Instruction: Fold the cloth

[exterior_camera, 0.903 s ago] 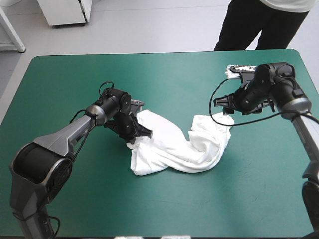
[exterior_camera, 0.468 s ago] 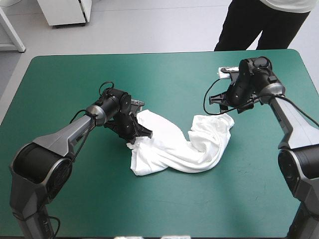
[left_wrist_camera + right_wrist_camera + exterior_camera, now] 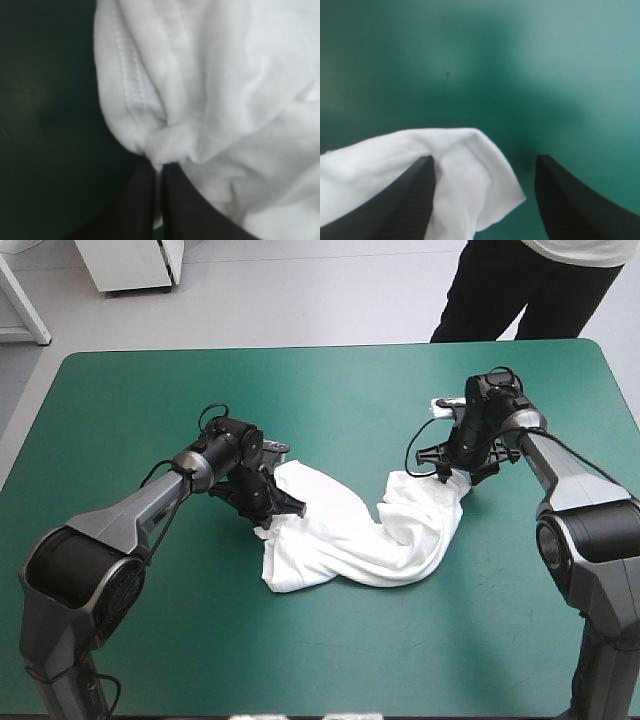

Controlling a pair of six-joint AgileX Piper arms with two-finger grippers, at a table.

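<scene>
The white T-shirt (image 3: 355,530) lies crumpled in a twisted band across the middle of the teal-green table. My left gripper (image 3: 280,508) sits low at the shirt's left end, shut on a pinched fold of hem (image 3: 160,145). My right gripper (image 3: 455,472) hovers at the shirt's far right corner with its black fingers open. That corner (image 3: 470,175) lies between the fingers, nearer one finger (image 3: 405,200), with bare cover by the other finger (image 3: 575,200).
The teal-green table (image 3: 150,400) runs bare around the shirt. Its far edge lies just beyond the right arm.
The right arm has swung left and come down from beside the shirt to its far right corner. The left gripper and the shirt have stayed put.
</scene>
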